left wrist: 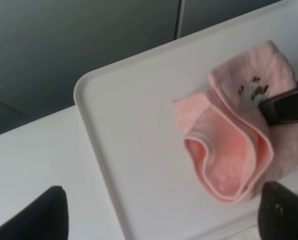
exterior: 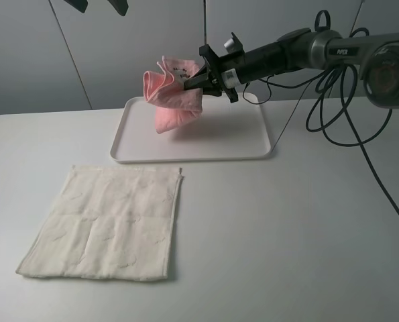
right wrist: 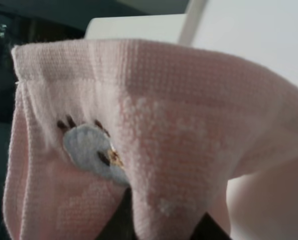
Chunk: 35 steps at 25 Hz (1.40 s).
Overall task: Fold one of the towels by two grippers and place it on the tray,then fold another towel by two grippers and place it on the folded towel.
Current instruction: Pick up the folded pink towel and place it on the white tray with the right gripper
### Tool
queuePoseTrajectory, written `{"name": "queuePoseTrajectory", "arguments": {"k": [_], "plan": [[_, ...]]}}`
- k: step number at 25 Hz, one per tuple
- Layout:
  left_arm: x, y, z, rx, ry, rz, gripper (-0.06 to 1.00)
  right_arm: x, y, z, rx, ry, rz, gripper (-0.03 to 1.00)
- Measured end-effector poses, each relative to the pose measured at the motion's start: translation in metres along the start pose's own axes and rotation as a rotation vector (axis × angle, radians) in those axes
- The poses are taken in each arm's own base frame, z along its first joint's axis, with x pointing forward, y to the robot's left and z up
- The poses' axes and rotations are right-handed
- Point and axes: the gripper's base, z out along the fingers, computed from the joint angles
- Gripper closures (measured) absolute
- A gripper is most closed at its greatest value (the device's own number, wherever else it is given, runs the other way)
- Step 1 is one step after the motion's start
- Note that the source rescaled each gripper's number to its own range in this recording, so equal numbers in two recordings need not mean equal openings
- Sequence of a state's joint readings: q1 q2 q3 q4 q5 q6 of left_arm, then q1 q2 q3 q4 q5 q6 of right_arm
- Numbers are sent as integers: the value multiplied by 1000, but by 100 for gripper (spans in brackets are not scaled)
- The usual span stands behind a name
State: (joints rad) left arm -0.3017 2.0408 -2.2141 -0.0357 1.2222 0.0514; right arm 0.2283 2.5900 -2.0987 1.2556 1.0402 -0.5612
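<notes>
- My right gripper (exterior: 189, 80) has its jaws pinched tight on the pink towel (exterior: 176, 100). They bite the cloth next to a little sewn picture (right wrist: 91, 150) on it.
- The pink towel hangs from those jaws in a bunched, loosely folded lump. Its folds open up like a cup on the side away from the gripper.
- The towel is over the far left part of the tray (exterior: 186, 158). Its low end is down by the tray floor, and I cannot tell if it touches.
- The right arm reaches in flat from the right side of the desk (exterior: 286, 235), high above the top, with black cables hanging under it.
- My left gripper (left wrist: 161, 200) has its jaws wide apart, with nothing between them. It hangs up high, above the far left part of the desk, looking down at the tray and the pink towel.
- The tray sits by the far edge of the desk, about in the middle.
- The cream-white towel (exterior: 108, 225) lies flat on the desk, in front of the tray and nearer the left edge. It is just apart from the tray's front rim.
</notes>
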Motion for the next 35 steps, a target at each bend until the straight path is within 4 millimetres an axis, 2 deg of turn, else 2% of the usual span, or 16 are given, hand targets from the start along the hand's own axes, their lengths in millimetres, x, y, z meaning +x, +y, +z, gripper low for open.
{"name": "queuePoseTrajectory", "arguments": {"k": [3,10,20,21,23,25,28,33,35], "plan": [[1,0,11,5,21,2,-3,0,-14,3,94,-9,-30,83],[1,-1,13,16,24,1,-3,-1,-34,2,273,-27,-61,83],[1,-1,13,19,23,22,-3,1,-46,5,328,-33,-28,82],[1,-1,13,19,23,22,-3,1,-48,5,333,-31,-30,79],[1,-1,13,19,23,22,-3,1,-48,5,336,-31,-25,65],[1,-1,13,19,23,22,-3,1,-48,5,336,-34,-19,44],[1,-1,13,21,23,21,-3,2,-48,5,335,-23,-19,21],[1,-2,13,25,23,20,-3,5,-47,5,319,18,-54,15],[1,-2,13,27,23,19,-3,5,-45,5,314,20,-55,7]]}}
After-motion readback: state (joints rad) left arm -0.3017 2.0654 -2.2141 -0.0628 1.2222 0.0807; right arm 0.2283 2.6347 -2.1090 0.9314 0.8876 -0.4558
